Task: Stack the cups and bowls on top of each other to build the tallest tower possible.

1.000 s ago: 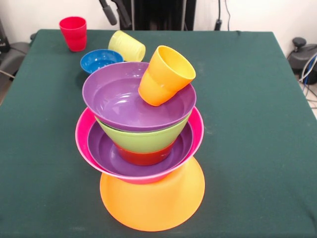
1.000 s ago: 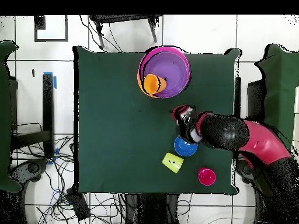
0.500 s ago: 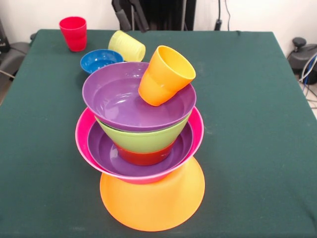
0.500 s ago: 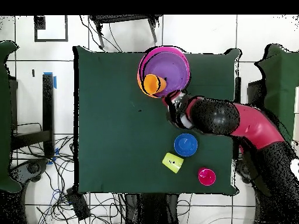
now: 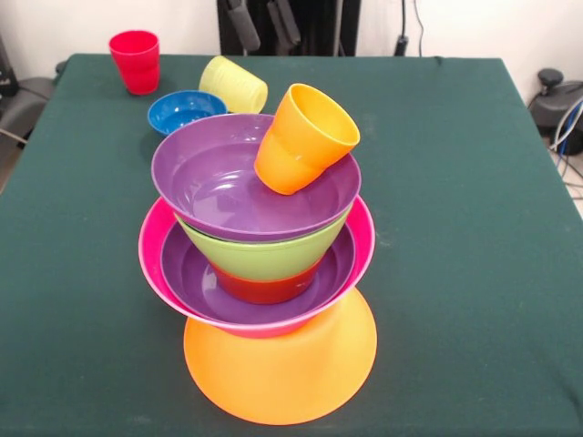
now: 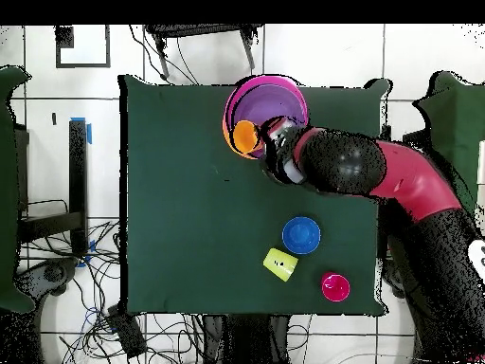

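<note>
The tower (image 5: pixel 273 273) rises from a large upturned orange bowl (image 5: pixel 281 373). Above it are nested a hot pink bowl (image 5: pixel 148 250), a purple bowl (image 5: pixel 187 273), a small red-orange bowl (image 5: pixel 264 289), a lime green bowl (image 5: pixel 264 257) and a second purple bowl (image 5: pixel 214 182). An orange cup (image 5: pixel 305 137) leans tilted inside the top bowl. A small blue bowl (image 5: pixel 182 109), a pale yellow cup (image 5: pixel 234 85) on its side and an upright red cup (image 5: pixel 135 61) sit on the table behind. My gripper (image 5: pixel 264 23) hangs open and empty at the top edge. In the overhead view the gripper (image 6: pixel 275 156) is beside the tower (image 6: pixel 275 109), close to the orange cup (image 6: pixel 245 136).
The green table (image 5: pixel 455 228) reaches its edges on all sides. In the overhead view the blue bowl (image 6: pixel 301 234), yellow cup (image 6: pixel 279 263) and red cup (image 6: pixel 334 286) lie near the robot's side. My arm (image 6: pixel 398 180) stretches in from the right.
My arm has swung from above the blue bowl to the tower's edge. In the front view the fingers have shifted right along the top edge. The bowls and cups have not moved.
</note>
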`<state>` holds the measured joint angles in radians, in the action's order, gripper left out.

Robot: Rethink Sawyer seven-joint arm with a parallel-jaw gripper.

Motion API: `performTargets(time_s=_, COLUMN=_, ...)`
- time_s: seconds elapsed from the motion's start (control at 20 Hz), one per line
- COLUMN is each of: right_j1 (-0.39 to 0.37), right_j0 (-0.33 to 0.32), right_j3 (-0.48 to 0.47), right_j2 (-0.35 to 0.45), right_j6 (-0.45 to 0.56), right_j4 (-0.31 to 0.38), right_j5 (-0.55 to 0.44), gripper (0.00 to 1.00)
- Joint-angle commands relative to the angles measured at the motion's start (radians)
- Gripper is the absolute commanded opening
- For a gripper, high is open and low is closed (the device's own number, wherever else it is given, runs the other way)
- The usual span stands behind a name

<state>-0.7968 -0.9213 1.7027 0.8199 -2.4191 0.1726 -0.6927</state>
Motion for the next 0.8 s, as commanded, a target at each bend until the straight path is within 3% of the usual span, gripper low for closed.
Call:
performTargets(time_s=0.05, right_j1=-0.019, right_j0=0.041, right_j3=-0.05, right_j2=-0.044, right_j6=0.048, right_j4=-0.026, right_j5=-0.164, gripper=1.0)
performTargets(time_s=0.8, right_j1=0.043, right_j0=0.115, right_j3=0.011, right_j2=-0.073, right_j6=-0.043, right_j4=-0.014, right_j5=0.029, gripper=1.0)
